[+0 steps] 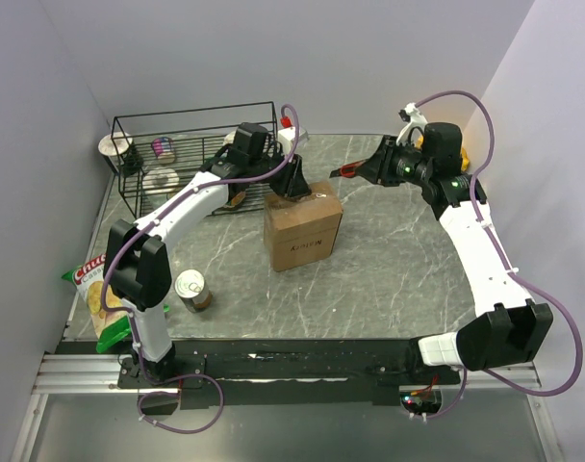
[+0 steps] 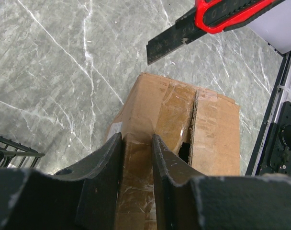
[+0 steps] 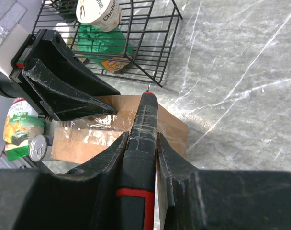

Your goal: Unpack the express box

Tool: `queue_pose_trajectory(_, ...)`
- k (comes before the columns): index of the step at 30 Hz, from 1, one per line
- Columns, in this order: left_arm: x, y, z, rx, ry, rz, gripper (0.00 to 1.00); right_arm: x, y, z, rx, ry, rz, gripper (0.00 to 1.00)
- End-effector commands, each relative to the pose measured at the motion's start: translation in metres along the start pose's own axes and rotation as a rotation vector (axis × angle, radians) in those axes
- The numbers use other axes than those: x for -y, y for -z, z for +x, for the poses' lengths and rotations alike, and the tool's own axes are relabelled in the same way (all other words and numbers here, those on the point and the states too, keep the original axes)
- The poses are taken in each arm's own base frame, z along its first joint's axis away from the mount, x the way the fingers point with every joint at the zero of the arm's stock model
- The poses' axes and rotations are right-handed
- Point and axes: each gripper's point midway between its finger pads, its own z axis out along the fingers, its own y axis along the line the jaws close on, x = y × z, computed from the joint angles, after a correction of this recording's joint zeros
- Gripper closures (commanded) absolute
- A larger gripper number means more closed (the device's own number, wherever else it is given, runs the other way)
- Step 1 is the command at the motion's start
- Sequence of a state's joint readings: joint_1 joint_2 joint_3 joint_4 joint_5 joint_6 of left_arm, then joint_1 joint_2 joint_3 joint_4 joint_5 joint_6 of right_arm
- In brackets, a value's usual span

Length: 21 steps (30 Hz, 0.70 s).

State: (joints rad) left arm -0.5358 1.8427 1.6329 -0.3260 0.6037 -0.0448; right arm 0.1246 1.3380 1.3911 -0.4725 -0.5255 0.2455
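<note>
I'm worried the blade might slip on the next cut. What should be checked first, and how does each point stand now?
1. Knife clamped in the right gripper: ok.
2. Left gripper down on the express box top: ok. Firmness of hold: cannot tell.
3. Blade apart from the left fingers: ok.
4. Top seam open along its whole length: not ok, only a gap partway.
5. Blade extended: cannot tell.
</note>
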Motion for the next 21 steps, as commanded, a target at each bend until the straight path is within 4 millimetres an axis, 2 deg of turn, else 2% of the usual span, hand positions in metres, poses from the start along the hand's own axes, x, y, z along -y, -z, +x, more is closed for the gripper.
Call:
queue_pose_trajectory(1, -0.001, -0.01, 0.065, -0.199, 0.076, -0.024, 0.73, -0.015, 0.011, -0.015, 0.045, 0.048, -0.038, 1.0)
queue_pose_trajectory(21, -0.004, -0.013, 0.067, -0.203, 0.082, -0.028, 0.73, -0.015, 0.013, 0.002, -0.002, 0.038, -0.039, 1.0)
